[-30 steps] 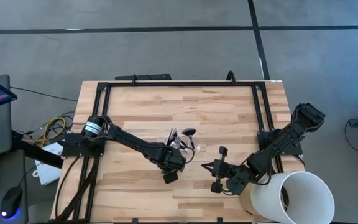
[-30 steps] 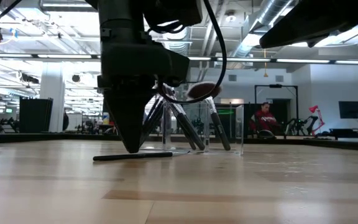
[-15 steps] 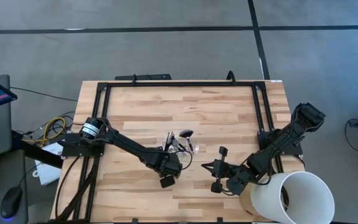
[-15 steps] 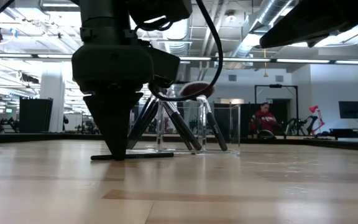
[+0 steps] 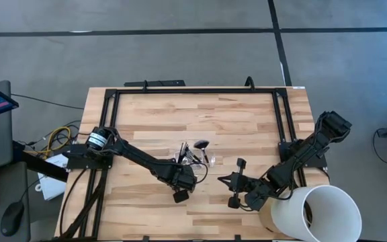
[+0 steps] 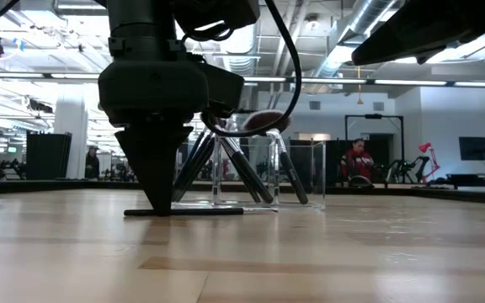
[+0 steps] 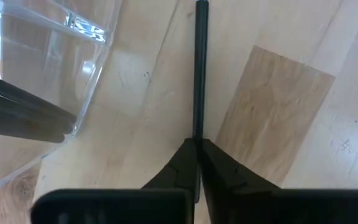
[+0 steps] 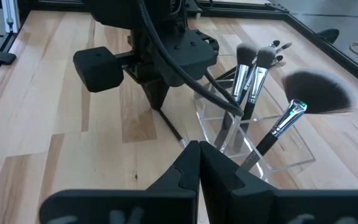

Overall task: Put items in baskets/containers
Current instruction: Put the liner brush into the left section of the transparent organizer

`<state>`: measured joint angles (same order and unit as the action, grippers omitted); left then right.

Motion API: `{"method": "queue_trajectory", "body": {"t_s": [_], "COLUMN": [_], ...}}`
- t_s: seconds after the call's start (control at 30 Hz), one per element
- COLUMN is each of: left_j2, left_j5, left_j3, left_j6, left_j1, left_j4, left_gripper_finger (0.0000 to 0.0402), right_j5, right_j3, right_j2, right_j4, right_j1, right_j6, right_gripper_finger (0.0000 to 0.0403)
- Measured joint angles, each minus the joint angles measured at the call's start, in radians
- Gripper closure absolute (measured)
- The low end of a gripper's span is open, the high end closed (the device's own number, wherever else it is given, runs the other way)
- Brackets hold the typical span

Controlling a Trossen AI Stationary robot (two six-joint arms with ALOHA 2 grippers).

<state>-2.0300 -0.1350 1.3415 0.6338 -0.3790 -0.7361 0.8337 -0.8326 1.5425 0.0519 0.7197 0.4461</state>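
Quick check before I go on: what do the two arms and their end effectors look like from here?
Both arms are matte black with jointed, slim links. The left arm has a silver-and-black cylindrical motor near its base, where yellow cables lie; a black cable loops over its blocky wrist. Its left end effector has two tapered black fingers. The right arm ends in a right end effector of the same kind.

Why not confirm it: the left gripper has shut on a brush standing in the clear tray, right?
Not quite. The left gripper has shut on a brush lying flat on the table beside the clear tray, not standing in it. The left wrist view shows this; the low view agrees.
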Motion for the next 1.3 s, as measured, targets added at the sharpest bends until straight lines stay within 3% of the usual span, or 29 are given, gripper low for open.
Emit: {"method": "queue_trajectory", "body": {"t_s": [0.3, 0.77, 1.07, 1.17, 1.3], "left_j2": [0.026, 0.220, 0.407, 0.473, 0.581], "left_j5": [0.001, -0.052, -0.238, -0.330, -0.418], "left_j3": [-0.006, -0.005, -0.004, -0.014, -0.140], "left_j6": [-0.002, -0.001, -0.050, -0.084, -0.181], "left_j1": [0.001, -0.035, -0.090, -0.122, -0.165], "left_j4": [-0.010, -0.009, 0.008, 0.057, 0.295], "left_gripper_finger": [0.0392, 0.0392, 0.0392, 0.0392, 0.0392], "right_j5": [0.000, -0.024, 0.015, -0.041, -0.161], "right_j3": [0.000, 0.000, 0.001, 0.001, 0.016], "right_j2": [0.000, 0.000, 0.000, 0.000, 0.000], "right_j4": [0.000, 0.001, -0.079, -0.166, -0.387], "right_j1": [0.000, 0.001, -0.022, -0.061, -0.125], "right_j6": [0.000, 0.028, 0.047, 0.016, -0.107], "right_gripper_finger": [0.0402, 0.0402, 0.0388, 0.0365, 0.0328]}}
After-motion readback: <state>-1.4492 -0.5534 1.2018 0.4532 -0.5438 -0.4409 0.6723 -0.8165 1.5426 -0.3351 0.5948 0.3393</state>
